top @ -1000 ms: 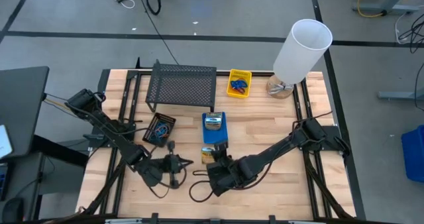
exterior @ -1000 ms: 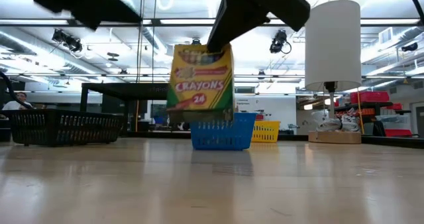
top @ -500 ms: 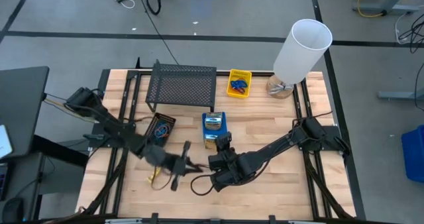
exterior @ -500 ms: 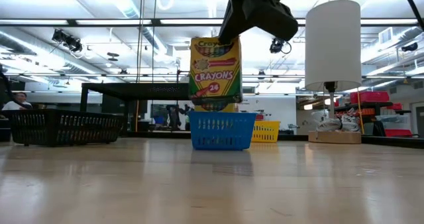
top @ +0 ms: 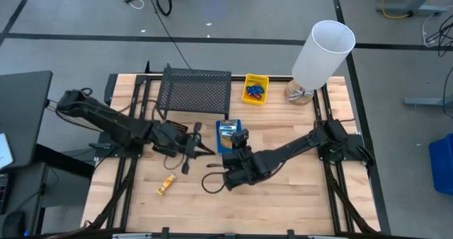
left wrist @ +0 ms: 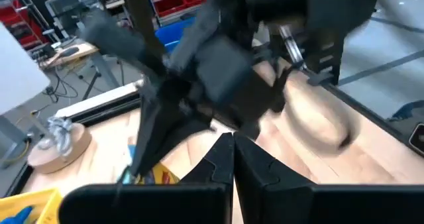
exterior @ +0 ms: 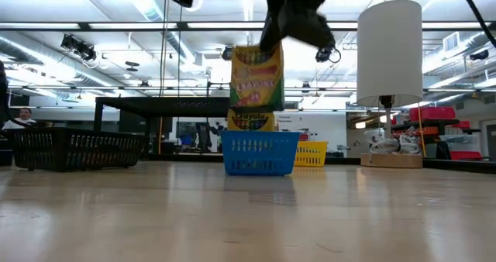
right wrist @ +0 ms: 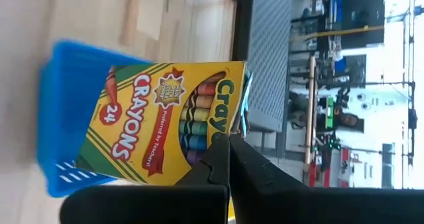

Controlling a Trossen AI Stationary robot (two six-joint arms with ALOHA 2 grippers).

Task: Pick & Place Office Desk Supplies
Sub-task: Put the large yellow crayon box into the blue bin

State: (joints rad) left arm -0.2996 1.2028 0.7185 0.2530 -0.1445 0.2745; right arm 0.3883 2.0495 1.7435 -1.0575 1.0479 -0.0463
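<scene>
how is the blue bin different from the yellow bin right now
The blue bin sits mid-table with the right pincer shut on a crayon box above it and another crayon box already inside. The yellow bin sits at the far edge beside the white cylinder, untouched, holding small blue and orange loops. Both are small open-topped plastic bins resting on the wooden table.

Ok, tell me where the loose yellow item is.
The small yellow item lies on the wooden table near its front-left, below the left tool.
</scene>
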